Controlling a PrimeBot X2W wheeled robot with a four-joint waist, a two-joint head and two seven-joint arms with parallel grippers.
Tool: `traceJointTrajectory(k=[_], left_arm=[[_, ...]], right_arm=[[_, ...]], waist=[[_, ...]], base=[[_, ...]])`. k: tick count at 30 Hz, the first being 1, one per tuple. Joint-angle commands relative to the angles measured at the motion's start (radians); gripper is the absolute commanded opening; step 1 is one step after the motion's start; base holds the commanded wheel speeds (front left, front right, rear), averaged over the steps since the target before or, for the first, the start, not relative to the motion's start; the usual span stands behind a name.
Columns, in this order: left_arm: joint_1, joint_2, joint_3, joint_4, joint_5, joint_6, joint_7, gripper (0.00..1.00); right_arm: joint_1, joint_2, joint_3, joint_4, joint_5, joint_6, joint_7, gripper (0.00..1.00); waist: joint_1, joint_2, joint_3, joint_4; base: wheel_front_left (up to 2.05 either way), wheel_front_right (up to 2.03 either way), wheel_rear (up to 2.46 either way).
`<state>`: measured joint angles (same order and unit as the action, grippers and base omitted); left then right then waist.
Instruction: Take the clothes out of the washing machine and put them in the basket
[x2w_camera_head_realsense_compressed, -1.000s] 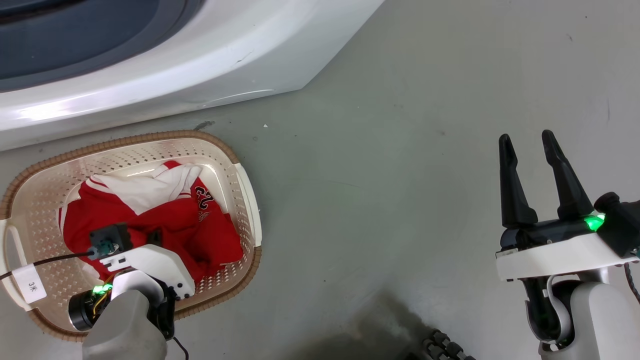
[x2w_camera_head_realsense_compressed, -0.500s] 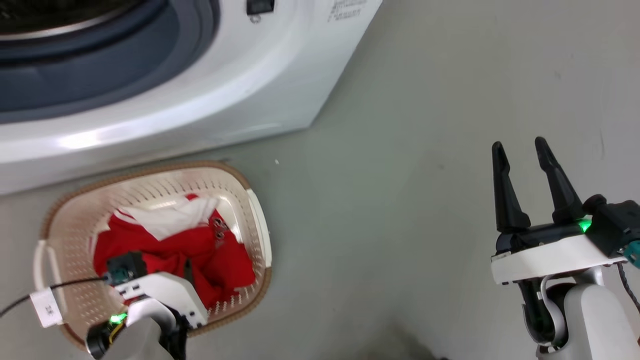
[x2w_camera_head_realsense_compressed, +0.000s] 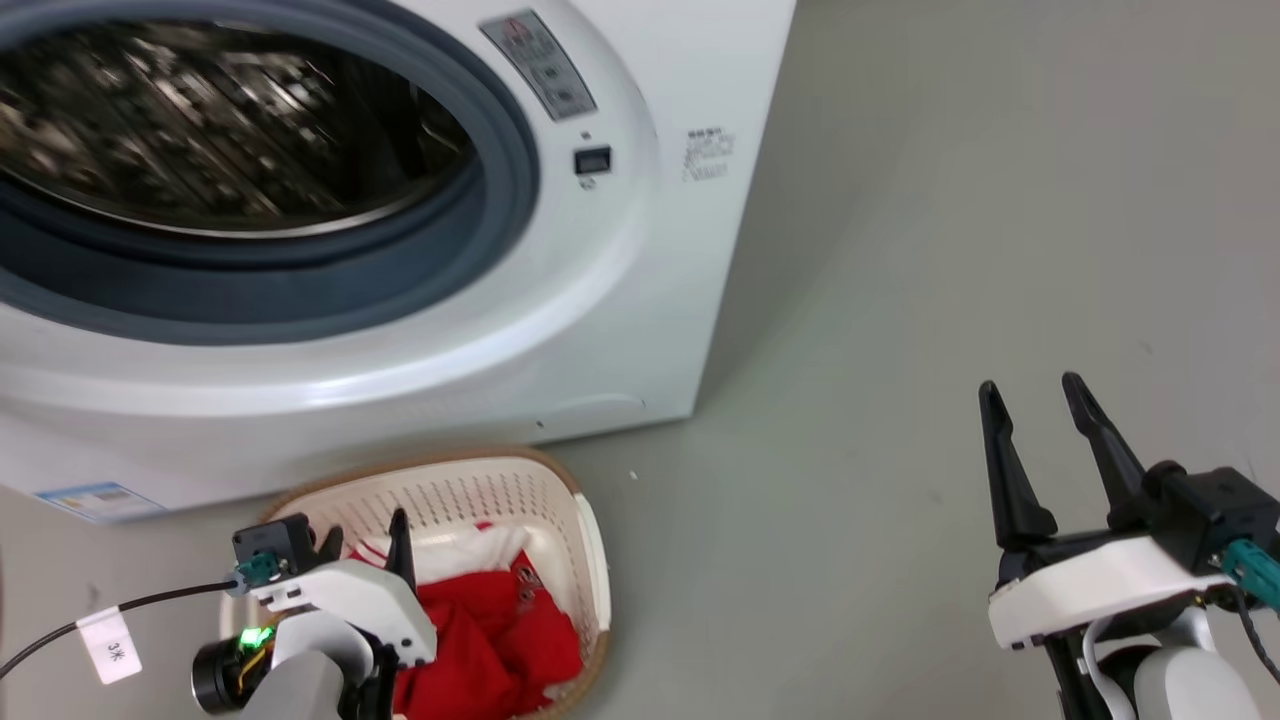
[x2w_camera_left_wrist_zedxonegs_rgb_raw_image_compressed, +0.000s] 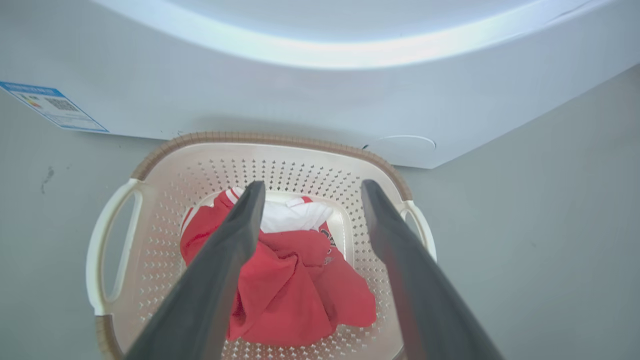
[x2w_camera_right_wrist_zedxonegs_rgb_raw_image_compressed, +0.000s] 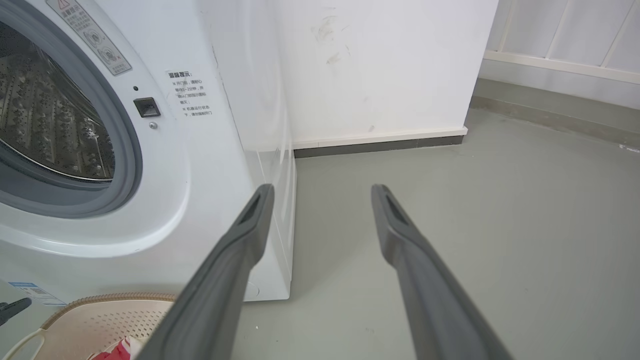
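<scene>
White steel first: the washing machine (x2w_camera_head_realsense_compressed: 640, 300) takes the whole upper left of the head view. The perforated drum (x2w_camera_head_realsense_compressed: 200, 110) behind the grey ring looks bare as far as I can see, but that bit is blurry and the ring hides its lowest part, so don't quote me. Grey floor (x2w_camera_head_realsense_compressed: 900, 250) covers the right half.

The basket (x2w_camera_head_realsense_compressed: 470, 500) sits at the lower left, shoved up close to the foot of the machine, just below the porthole. My guess is that's so anything pulled out only needs a short drop.

The clothes (x2w_camera_left_wrist_zedxonegs_rgb_raw_image_compressed: 295, 290) are in it, a red heap with a white panel on top, lying on the basket's bottom and all inside the rim.

The left gripper (x2w_camera_left_wrist_zedxonegs_rgb_raw_image_compressed: 312, 185) hangs over the basket pointing down into it, jaws spread with nothing between them. The red fabric lies below and they don't look to be touching it. To me that reads as a drop-off pose, not a grab.

The right gripper (x2w_camera_head_realsense_compressed: 1030, 382) is at the lower right over bare floor, well apart from the basket, jaws spread and empty too — kept out of the way, I'd say.

Small stuff: a blue-edged sticker (x2w_camera_left_wrist_zedxonegs_rgb_raw_image_compressed: 55, 105) low on the machine, and a paper tag (x2w_camera_head_realsense_compressed: 108, 647) on the left arm's cable.
</scene>
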<state>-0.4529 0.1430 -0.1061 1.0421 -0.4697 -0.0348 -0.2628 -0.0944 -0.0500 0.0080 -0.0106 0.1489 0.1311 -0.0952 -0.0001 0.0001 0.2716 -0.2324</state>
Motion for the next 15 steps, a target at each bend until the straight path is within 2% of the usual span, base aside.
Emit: traceJointTrajectory(k=[1, 2, 5, 6, 15], left_arm=[[0.031, -0.005, 0.013, -0.073, 0.022, 0.011, -0.002, 1.0], [0.031, -0.005, 0.013, -0.073, 0.022, 0.011, -0.002, 1.0], [0.084, -0.016, 0.036, -0.237, 0.071, 0.033, -0.003, 1.0], [0.084, -0.016, 0.036, -0.237, 0.071, 0.033, -0.003, 1.0], [0.216, -0.024, 0.068, -0.611, 0.202, 0.062, -0.003, 1.0]], right_arm=[[0.025, -0.001, -0.004, -0.014, -0.009, -0.001, 0.014, 1.0], [0.025, -0.001, -0.004, -0.014, -0.009, -0.001, 0.014, 1.0], [0.055, -0.001, -0.012, -0.037, -0.022, -0.001, 0.036, 1.0], [0.055, -0.001, -0.012, -0.037, -0.022, -0.001, 0.036, 1.0], [0.122, 0.0, -0.021, -0.072, -0.05, -0.001, 0.072, 1.0]], waist=[[0.0001, -0.0001, -0.088, 0.049], [0.0001, -0.0001, -0.088, 0.049], [0.0001, -0.0001, -0.133, 0.073], [0.0001, -0.0001, -0.133, 0.073], [0.0001, -0.0001, -0.204, 0.124]], base=[[0.0, 0.0, 0.0], [0.0, 0.0, 0.0], [0.0, 0.0, 0.0], [0.0, 0.0, 0.0], [0.0, 0.0, 0.0]])
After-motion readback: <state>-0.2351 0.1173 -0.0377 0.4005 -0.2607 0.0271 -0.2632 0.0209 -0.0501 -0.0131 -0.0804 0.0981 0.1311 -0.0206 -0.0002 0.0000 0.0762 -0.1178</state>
